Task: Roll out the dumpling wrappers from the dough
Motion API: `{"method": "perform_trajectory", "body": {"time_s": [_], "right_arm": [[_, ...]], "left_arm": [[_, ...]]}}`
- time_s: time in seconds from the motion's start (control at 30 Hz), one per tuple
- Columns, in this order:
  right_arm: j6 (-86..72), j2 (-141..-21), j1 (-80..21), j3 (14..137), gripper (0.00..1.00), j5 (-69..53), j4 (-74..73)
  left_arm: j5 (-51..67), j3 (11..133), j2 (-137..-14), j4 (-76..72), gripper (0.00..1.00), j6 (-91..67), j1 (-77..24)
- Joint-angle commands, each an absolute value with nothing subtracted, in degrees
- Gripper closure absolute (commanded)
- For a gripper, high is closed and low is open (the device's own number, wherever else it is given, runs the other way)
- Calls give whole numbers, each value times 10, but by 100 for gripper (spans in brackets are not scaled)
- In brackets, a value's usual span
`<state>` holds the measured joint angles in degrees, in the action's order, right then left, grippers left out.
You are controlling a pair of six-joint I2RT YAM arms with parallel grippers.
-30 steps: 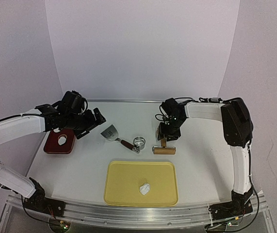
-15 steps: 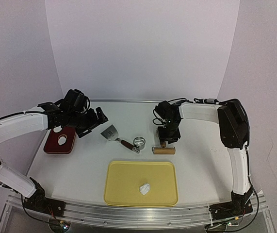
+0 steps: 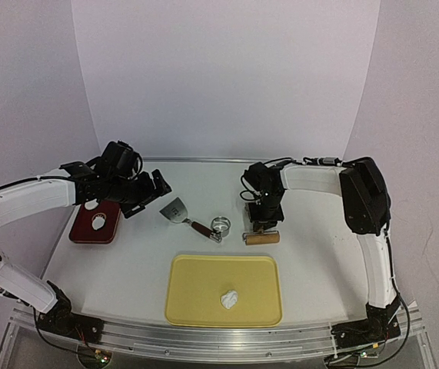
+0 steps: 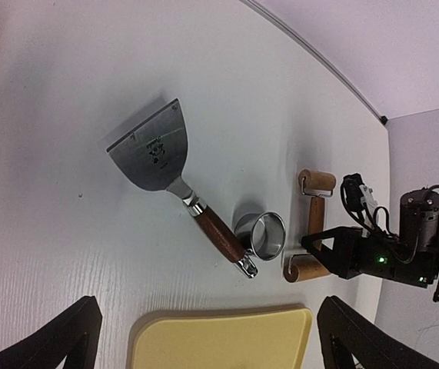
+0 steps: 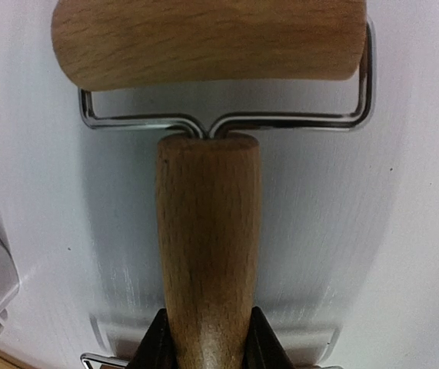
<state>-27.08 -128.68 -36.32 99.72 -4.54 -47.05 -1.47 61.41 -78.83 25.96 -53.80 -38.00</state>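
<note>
The wooden rolling pin point(image 3: 261, 237) lies on the table right of the metal ring cutter point(image 3: 221, 224). My right gripper point(image 3: 264, 218) is shut on its handle point(image 5: 207, 254), with the barrel point(image 5: 207, 38) ahead of the fingers. A white dough lump point(image 3: 229, 298) sits on the yellow tray point(image 3: 196, 307). Two small flat white wrappers lie on the red plate point(image 3: 81, 233). My left gripper point(image 3: 148, 195) is open and empty, above the table left of the spatula point(image 3: 177, 209). In the left wrist view the tray's far edge point(image 4: 227, 338) shows between the fingertips.
The steel spatula point(image 4: 151, 146) with a wooden handle lies beside the ring cutter point(image 4: 261, 234), and the rolling pin point(image 4: 311, 223) is just right of them. The table's back wall curves close behind both arms.
My right gripper has shifted slightly left and down onto the rolling pin handle, and the pin has turned a little. My left arm has edged slightly right.
</note>
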Motion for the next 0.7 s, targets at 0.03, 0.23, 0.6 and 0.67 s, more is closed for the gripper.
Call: {"method": "perform_trajectory", "body": {"time_s": [0.03,0.23,0.6,0.67], "right_arm": [[-165,-1215,-367,1015,100,-53,-467],[-26,-1080,-368,950,100,-228,-461],[-3,-1020,-426,933,100,-292,-538],[17,-1024,-439,939,100,-285,-549]], "left_arm": [[59,640,-777,251,0,-513,-382],[222,686,-822,267,0,-488,-383],[429,763,-907,173,1,-519,-388],[448,768,-919,162,0,-523,-388]]}}
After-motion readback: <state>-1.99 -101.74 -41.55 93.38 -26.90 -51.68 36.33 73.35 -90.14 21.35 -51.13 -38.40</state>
